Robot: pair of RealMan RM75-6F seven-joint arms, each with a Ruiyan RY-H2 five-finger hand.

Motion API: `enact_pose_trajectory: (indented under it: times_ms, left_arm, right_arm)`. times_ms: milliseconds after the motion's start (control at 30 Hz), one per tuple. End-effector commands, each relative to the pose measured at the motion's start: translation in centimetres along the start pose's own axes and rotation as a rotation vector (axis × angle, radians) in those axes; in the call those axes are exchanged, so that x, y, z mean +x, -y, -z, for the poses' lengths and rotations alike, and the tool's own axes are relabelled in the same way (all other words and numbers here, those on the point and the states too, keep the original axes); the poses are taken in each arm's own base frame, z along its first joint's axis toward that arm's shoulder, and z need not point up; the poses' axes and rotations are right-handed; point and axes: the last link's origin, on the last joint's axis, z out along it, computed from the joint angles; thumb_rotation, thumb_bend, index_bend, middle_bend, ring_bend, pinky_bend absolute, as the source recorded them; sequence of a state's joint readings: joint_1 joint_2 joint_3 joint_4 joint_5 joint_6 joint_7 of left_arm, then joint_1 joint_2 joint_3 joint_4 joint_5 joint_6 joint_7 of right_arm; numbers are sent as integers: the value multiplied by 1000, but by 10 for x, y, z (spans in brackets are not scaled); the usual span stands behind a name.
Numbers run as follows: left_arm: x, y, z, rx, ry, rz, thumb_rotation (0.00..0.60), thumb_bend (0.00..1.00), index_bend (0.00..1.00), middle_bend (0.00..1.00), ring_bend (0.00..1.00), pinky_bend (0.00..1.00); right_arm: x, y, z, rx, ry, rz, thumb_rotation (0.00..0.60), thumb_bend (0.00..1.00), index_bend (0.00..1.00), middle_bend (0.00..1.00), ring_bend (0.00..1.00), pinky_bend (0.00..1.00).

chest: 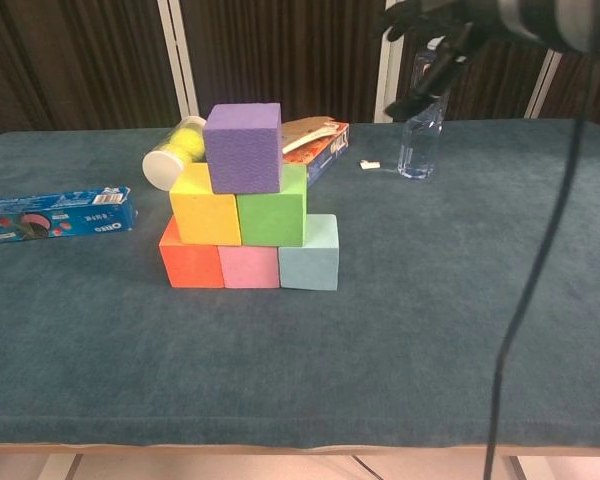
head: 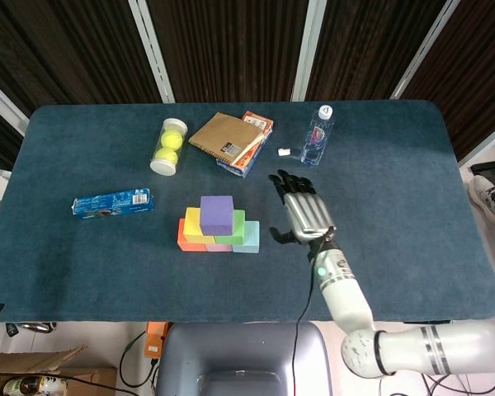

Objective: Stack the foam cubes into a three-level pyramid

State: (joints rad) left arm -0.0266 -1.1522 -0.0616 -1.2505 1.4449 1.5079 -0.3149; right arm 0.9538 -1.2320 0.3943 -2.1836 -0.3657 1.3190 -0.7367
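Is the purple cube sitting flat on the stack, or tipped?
Flat. The purple cube rests level across the yellow cube and green cube, untouched by the right hand.

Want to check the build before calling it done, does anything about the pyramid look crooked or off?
No. The purple cube sits on the yellow cube and green cube, roughly flush at the front. The bottom row looks even.

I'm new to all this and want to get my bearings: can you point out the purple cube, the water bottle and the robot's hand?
purple cube point(chest: 243, 147), chest view, on its front face.
water bottle point(head: 317, 136), head view, on its clear body.
right hand point(head: 304, 211), head view, on the back of the hand.
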Motion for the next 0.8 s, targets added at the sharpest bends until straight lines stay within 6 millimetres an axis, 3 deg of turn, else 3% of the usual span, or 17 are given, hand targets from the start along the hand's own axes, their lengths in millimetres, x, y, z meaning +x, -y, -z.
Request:
enact_pose_trajectory:
  times_ms: [33, 100, 233, 500, 667, 800]
  left_arm:
    - [0, -26, 9, -40, -151, -60, 600, 30, 29, 0, 0, 14]
    - [-4, -36, 13, -53, -203, -71, 600, 30, 29, 0, 0, 12]
    - [-15, -46, 20, -50, -199, -101, 600, 30, 29, 0, 0, 6]
    - [-35, -61, 27, -150, -47, -148, 600, 30, 29, 0, 0, 0]
    - [-35, -54, 28, -87, -91, -227, 600, 30, 29, 0, 0, 0]
    - [-39, -47, 28, -80, -46, -188, 600, 30, 29, 0, 0, 0]
  right_arm:
    - [-22, -125, 73, -77, -41, 178, 600, 238, 0, 0, 0, 0]
    - [-36, -155, 88, -91, -78, 252, 600, 238, 0, 0, 0, 0]
    - [-62, -191, 115, -103, -135, 296, 600, 238, 0, 0, 0, 0]
    - [-95, -245, 144, -211, -205, 251, 600, 237, 0, 0, 0, 0]
    - [-89, -250, 148, -215, -247, 195, 600, 238, 0, 0, 0, 0]
    - [-86, -249, 154, -209, -281, 217, 600, 237, 0, 0, 0, 0]
